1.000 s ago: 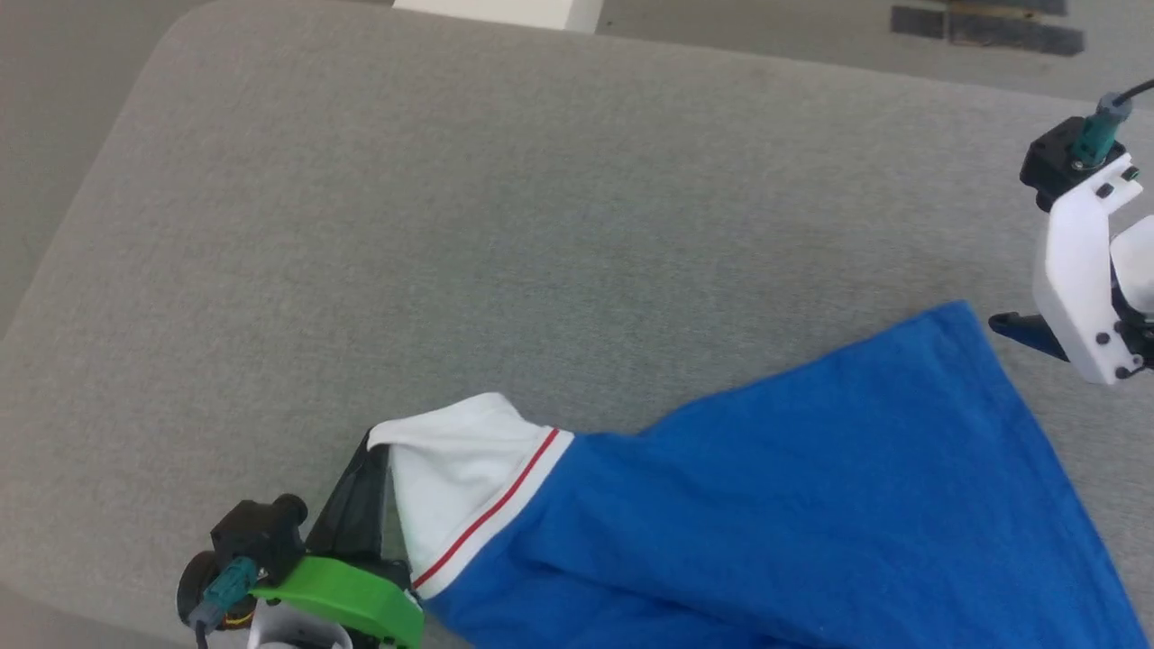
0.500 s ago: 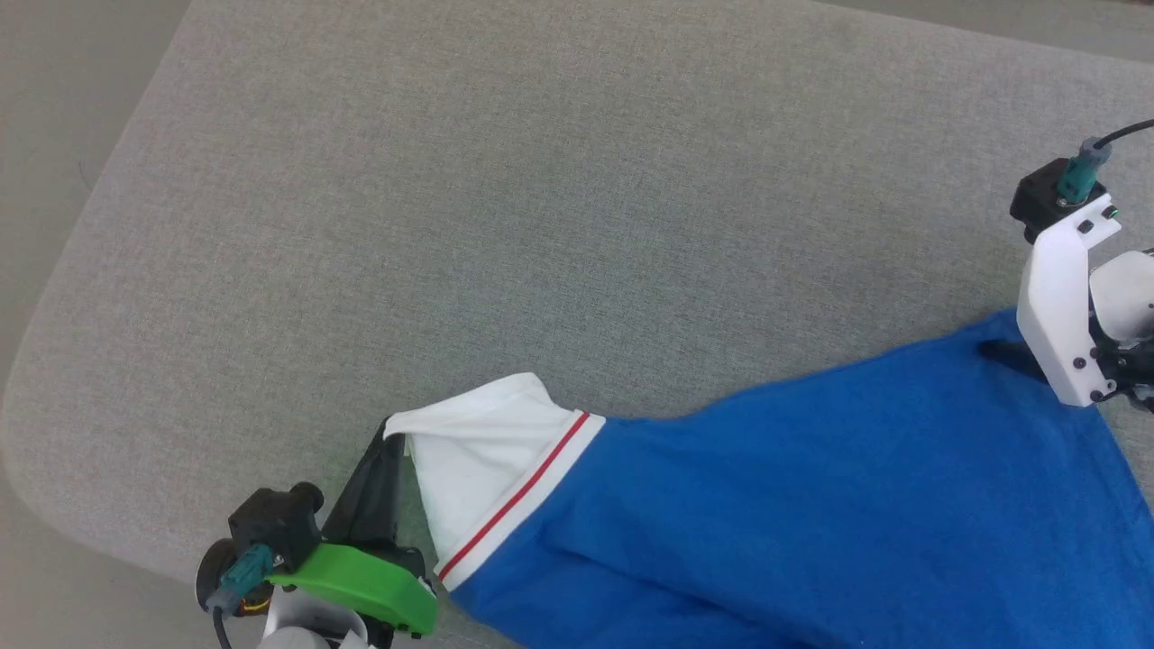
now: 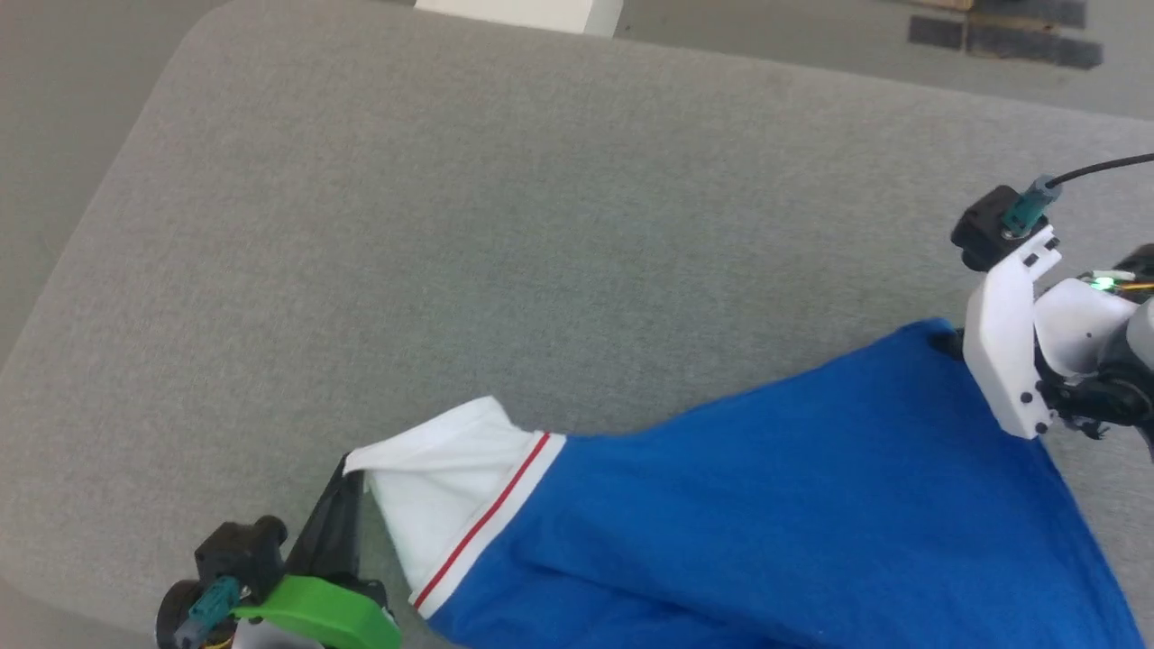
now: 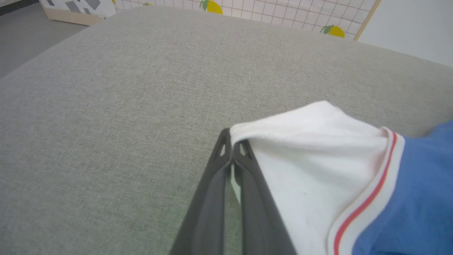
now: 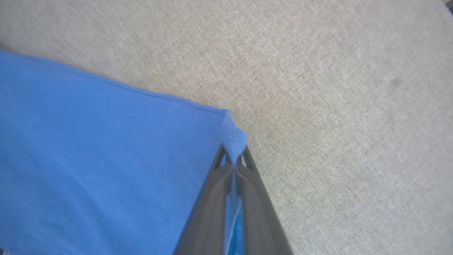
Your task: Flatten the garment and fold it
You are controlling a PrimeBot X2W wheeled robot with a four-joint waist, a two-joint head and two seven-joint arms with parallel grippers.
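Observation:
The garment [image 3: 793,505], royal blue with a white sleeve [image 3: 442,491] edged in red and white, lies stretched across the near part of the grey padded surface [image 3: 541,234]. My left gripper [image 3: 347,469] at the lower left is shut on the edge of the white sleeve [image 4: 311,141], its tips [image 4: 232,140] pinching the cloth. At the right my right gripper [image 3: 947,342] is shut on the blue hem corner [image 5: 233,140]; in the right wrist view its tips [image 5: 233,156] clamp a fold of blue cloth. Lettering and number are hidden.
The grey surface has a rounded far-left corner [image 3: 194,22] and bare fabric beyond the garment. Past its far edge stand a white block [image 3: 518,13] and dark strips [image 3: 1005,41] on the floor. A panel with lemon prints [image 4: 269,9] stands behind in the left wrist view.
My right gripper went from open beside the blue hem corner to shut on it, shifting left. The head camera moved, so the whole picture shifted. The left gripper kept hold of the sleeve.

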